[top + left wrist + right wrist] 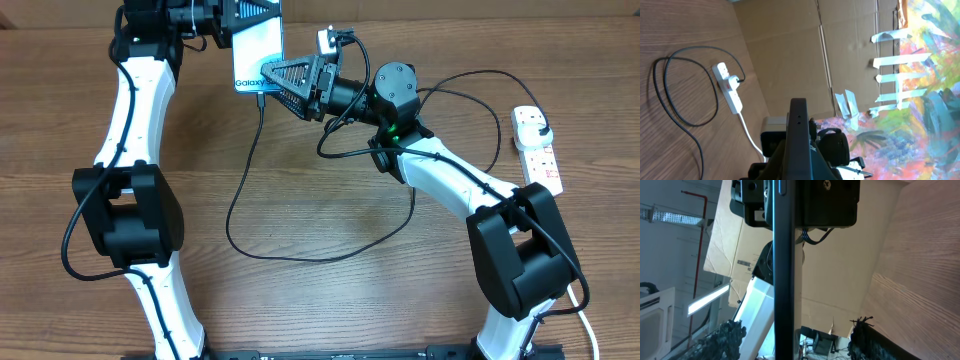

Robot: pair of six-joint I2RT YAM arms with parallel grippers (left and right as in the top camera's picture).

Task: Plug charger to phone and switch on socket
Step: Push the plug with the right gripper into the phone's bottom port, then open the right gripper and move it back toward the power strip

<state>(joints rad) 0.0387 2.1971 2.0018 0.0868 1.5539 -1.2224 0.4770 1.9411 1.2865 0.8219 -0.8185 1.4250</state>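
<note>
Your left pincer (252,22) was clamped on the top end of the phone (256,55), holding it up off the table (330,300) at the far edge, with the lit screen facing the overhead camera. Your right pincer (278,85) reached in from the right at the phone's lower end. Its fingers (724,336) were spread wide. In the right wrist view the phone stood edge-on between them, apart from both.

The charger (240,200) met the phone's bottom edge just beside your right pincer. Whether its connector was seated there I cannot tell. From that point the cable dropped in a wide loop across the table and ran under your right arm. It then curved round to its plug head, which sat in the far end of the socket (540,160).

The socket lay flat on the table at the right edge, well apart from both pincers. Its switches were too small to read.
</note>
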